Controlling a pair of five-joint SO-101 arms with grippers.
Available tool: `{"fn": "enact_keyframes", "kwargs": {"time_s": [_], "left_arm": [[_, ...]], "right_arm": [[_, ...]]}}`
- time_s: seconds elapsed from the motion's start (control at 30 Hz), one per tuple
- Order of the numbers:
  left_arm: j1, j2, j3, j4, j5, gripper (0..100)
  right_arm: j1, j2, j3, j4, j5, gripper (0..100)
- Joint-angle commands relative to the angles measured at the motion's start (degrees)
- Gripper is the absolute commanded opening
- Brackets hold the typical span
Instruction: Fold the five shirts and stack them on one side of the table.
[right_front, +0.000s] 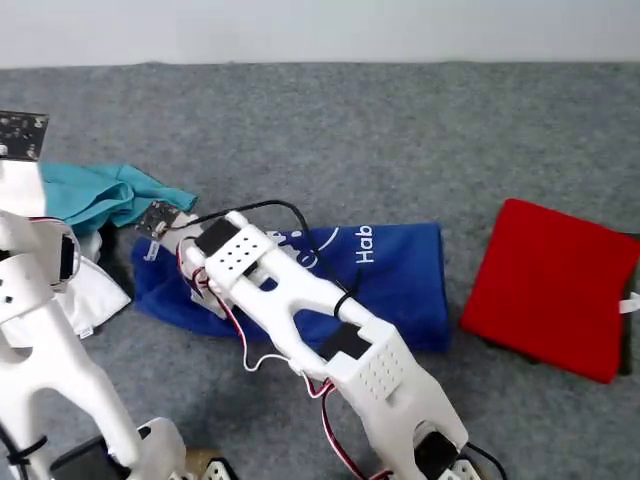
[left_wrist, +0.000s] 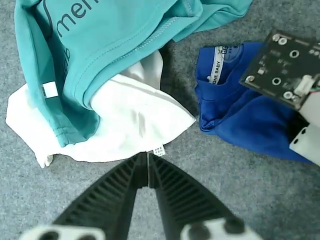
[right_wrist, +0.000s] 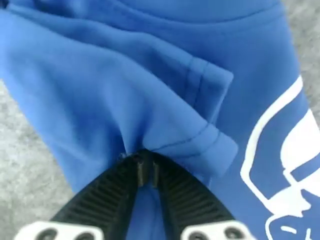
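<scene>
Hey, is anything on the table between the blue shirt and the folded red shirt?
Nothing visible: bare grey felt table surface lies between the blue cotton shirt and the folded red shirt. The right gripper pinches the blue fabric.

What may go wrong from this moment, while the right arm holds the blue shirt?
1. The right end effector is shut on only a small pinch of the blue shirt, beside a bunched hem; the cloth may slip out when pulled.
2. The blue shirt's collar end lies close to the white shirt and the teal shirt; dragging it that way could disturb them.
3. The left end effector, shut, sits by the white shirt's edge; a wide pull might hit it.
</scene>
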Motion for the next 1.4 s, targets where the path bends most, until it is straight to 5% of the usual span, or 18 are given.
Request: {"fn": "enact_keyframes", "kwargs": {"time_s": [0.0, 0.2, 0.4, 0.7, 1.0, 1.37], "left_arm": [[0.09, -2.46, -0.13, 1.14, -0.18, 1], [0.18, -2.46, -0.13, 1.14, -0.18, 1], [0.35, -2.46, -0.13, 1.14, -0.18, 1], [0.26, -2.29, -0.13, 1.05, -0.18, 1], [0.35, -1.93, -0.13, 1.05, -0.26, 1], [0.44, -2.11, -0.13, 1.05, -0.26, 1]], "right_arm": [[2.51, -2.33, -5.71, 1.54, -0.53, 2.6], [6.29, -1.98, -14.42, 0.92, -0.44, 4.3], [6.81, 3.3, -20.66, 0.92, -0.79, 21.7], [5.85, 7.08, -27.69, 6.11, -0.35, 6.8], [5.76, 11.91, -28.13, -4.7, 6.42, 5.4], [6.37, 7.69, -40.09, 16.66, 7.38, 5.6]]}}
